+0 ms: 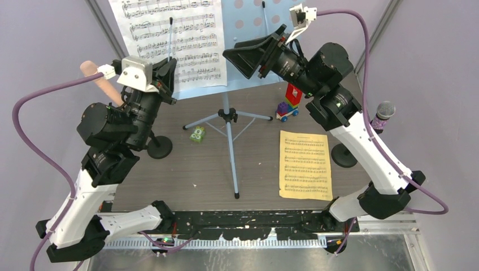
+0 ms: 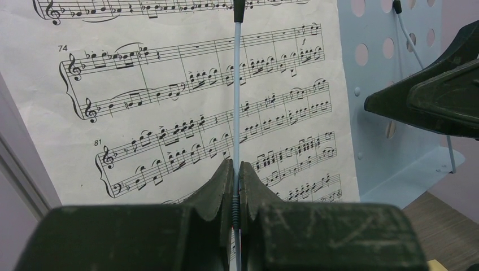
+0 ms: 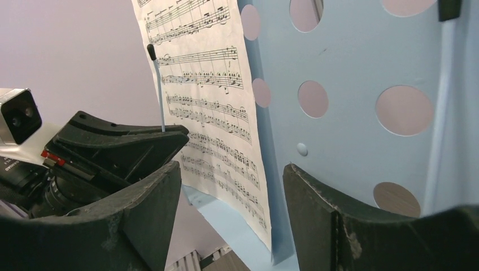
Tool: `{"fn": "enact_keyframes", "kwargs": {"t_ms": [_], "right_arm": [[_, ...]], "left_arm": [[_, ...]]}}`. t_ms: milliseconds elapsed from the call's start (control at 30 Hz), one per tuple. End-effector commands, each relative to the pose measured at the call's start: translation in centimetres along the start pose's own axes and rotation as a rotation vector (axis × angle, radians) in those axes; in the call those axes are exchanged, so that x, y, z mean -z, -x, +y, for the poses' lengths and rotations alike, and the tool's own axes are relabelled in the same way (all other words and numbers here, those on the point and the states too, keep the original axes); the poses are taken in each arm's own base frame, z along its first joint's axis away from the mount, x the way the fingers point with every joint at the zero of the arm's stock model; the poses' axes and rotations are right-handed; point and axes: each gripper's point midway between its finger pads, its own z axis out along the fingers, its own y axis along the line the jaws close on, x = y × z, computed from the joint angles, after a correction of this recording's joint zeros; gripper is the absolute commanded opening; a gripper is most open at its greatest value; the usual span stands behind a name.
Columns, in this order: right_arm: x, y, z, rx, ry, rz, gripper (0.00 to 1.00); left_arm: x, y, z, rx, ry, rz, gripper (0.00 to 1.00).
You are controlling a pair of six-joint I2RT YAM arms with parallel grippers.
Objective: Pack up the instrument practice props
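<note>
Left end effector [image 2: 235,169]: we find it pinched on the thin page wire [image 2: 237,90], white score sheet [image 2: 158,113] right behind. Right end effector [image 3: 231,166]: we note it wide, blue music rack [image 3: 350,73] just ahead.

One rack [image 1: 251,14], two sheets [image 1: 192,51] [image 1: 305,164], one microphone, one wooden stick, two holders [image 1: 160,147] [image 1: 343,155], one car [image 1: 288,107], one block [image 1: 197,134]

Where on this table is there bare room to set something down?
Bare tabletop lies front-left, between the black round holder base and the tripod's near leg, and in a narrower strip between that leg and the yellow score sheet. The back is crowded: small green block, colourful toy brick car.
</note>
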Motion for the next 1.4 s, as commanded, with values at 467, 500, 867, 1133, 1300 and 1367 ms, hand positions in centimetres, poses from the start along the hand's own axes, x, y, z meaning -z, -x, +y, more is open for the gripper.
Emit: {"fn": "enact_keyframes", "kwargs": {"t_ms": [467, 500, 867, 1133, 1300, 1367], "right_arm": [[-2.2, 0.1, 0.9, -0.002, 0.061, -0.018, 0.69], [-2.3, 0.0, 0.9, -0.002, 0.064, -0.015, 0.68], [-2.8, -0.6, 1.8, -0.001, 0.097, -0.001, 0.56], [-2.9, -0.1, 2.6, 0.020, 0.132, -0.025, 0.26], [-2.7, 0.1, 2.9, 0.038, 0.138, -0.030, 0.14], [-2.6, 0.3, 3.2, 0.053, 0.147, -0.034, 0.05]], "left_arm": [[-0.5, 0.4, -1.1, -0.002, -0.050, -0.030, 0.00], [-0.5, 0.4, -1.1, -0.002, -0.050, -0.030, 0.00], [-0.8, 0.1, -1.5, -0.002, -0.058, -0.024, 0.00], [-0.6, 0.0, -1.3, 0.000, -0.052, -0.021, 0.00], [-0.5, 0.0, -1.2, -0.002, -0.048, -0.019, 0.00], [-0.5, -0.1, -1.2, -0.004, -0.045, -0.018, 0.00]]}}
